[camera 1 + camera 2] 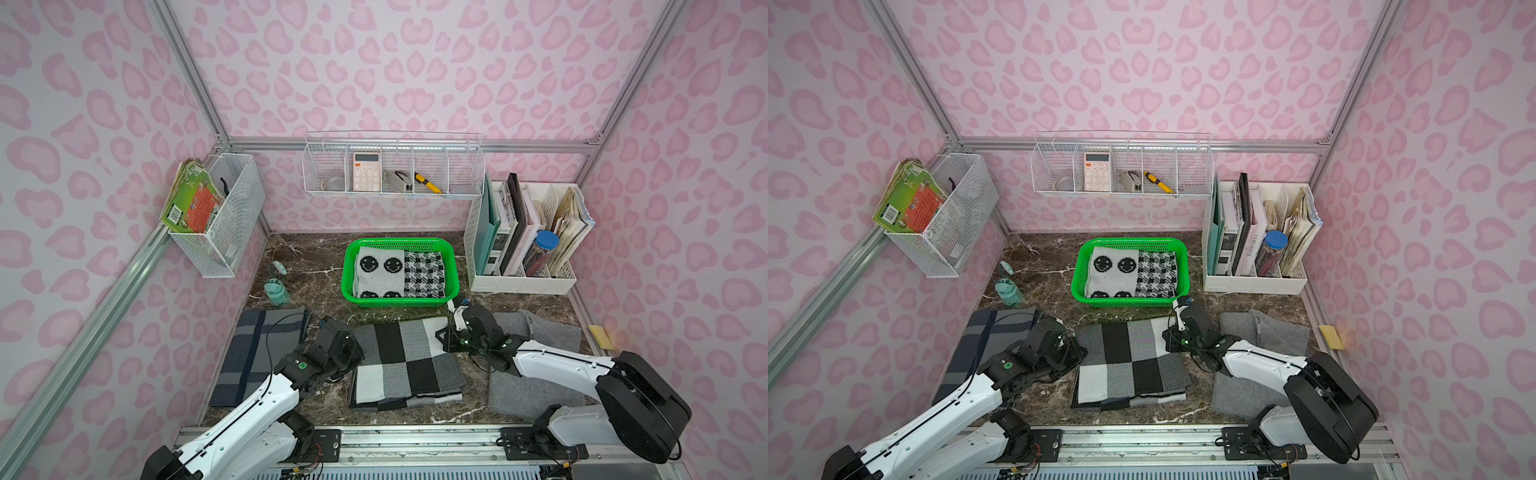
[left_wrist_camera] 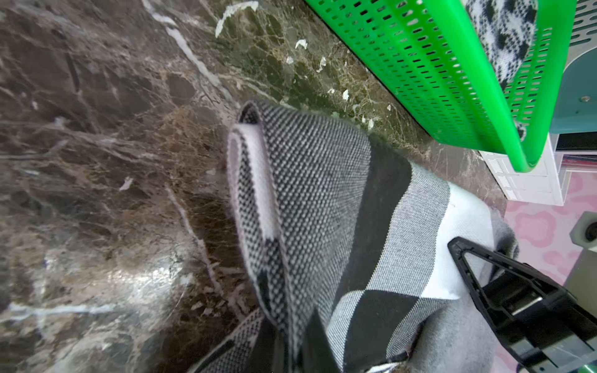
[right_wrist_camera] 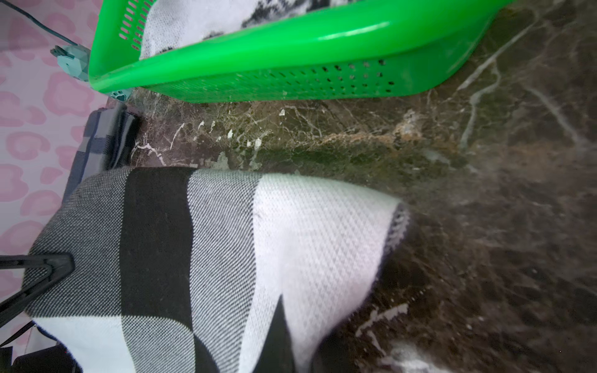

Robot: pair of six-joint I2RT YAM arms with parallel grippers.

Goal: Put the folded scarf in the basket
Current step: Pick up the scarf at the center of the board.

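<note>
A folded black, white and grey checked scarf [image 1: 405,361] [image 1: 1129,365] lies on the marble table in front of the green basket [image 1: 399,241] [image 1: 1133,240]. My left gripper [image 2: 292,348] [image 1: 360,333] is shut on its far left corner [image 2: 323,193], where the folded layers bunch up from the table. On the far right white corner [image 3: 323,232] my right gripper [image 3: 300,339] [image 1: 446,328] is shut too. The basket [image 2: 420,64] [image 3: 290,42] stands just beyond and holds a smiley-and-houndstooth scarf [image 1: 399,272].
A dark plaid scarf [image 1: 257,353] lies at the left and a plain grey one [image 1: 536,374] under the right arm. A teal bottle [image 1: 276,291] stands left of the basket and a white file organizer [image 1: 523,249] right of it. White wire baskets [image 1: 395,170] hang on the walls.
</note>
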